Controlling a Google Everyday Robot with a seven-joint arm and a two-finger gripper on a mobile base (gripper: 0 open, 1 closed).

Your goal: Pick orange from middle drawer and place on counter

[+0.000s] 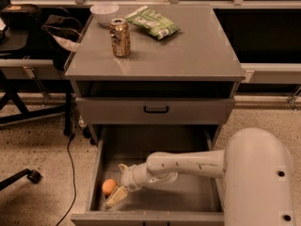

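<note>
The orange lies on the floor of the open middle drawer, in its front left corner. My gripper is down inside the drawer, right next to the orange on its right side. It is open, with one finger in front of the orange and the other behind it. The fingers are not closed on the fruit. My white arm reaches in from the right. The grey counter tops the cabinet above.
On the counter stand a drink can, a white bowl and a green snack bag. A shallower shut drawer with a black handle sits above the open one. A chair base and a black cable lie on the floor to the left.
</note>
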